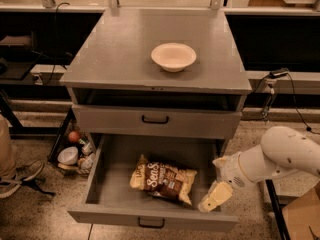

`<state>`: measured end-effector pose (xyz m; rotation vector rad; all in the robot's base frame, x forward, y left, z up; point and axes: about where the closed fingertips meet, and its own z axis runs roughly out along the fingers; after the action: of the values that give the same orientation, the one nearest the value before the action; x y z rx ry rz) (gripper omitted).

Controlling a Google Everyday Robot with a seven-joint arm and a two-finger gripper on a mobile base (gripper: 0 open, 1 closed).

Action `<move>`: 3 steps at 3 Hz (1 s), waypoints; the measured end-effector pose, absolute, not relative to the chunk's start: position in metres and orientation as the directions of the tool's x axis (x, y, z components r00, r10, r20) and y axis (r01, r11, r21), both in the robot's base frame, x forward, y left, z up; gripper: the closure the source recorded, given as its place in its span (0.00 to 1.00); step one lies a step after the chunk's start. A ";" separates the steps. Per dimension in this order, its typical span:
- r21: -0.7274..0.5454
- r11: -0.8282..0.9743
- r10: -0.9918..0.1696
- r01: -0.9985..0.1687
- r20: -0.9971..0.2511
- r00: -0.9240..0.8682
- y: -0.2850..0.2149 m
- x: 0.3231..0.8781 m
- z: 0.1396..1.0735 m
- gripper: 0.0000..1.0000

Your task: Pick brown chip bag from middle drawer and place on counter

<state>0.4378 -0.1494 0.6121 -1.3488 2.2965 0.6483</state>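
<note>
The brown chip bag (164, 179) lies flat in the open middle drawer (150, 216), slightly right of its centre. My gripper (212, 198) hangs at the drawer's right front corner, just right of the bag and apart from it, on the white arm (272, 159) that reaches in from the right. The counter (120, 49) is the grey top of the cabinet, above the drawers.
A white bowl (173, 56) stands on the counter right of centre. A closed grey drawer front with a black handle (155, 119) sits above the open drawer. A basket of small items (72, 151) is on the floor to the left. A cardboard box (300, 216) is at lower right.
</note>
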 end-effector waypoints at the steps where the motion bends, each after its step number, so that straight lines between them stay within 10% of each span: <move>1: 0.147 0.477 -0.669 -0.866 -0.578 -0.467 -0.152 0.459 0.599 0.00; 3: 0.137 0.482 -0.663 -0.865 -0.589 -0.463 -0.149 0.464 0.595 0.00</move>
<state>0.4642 -0.1486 0.5947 -1.2653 2.2705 0.5874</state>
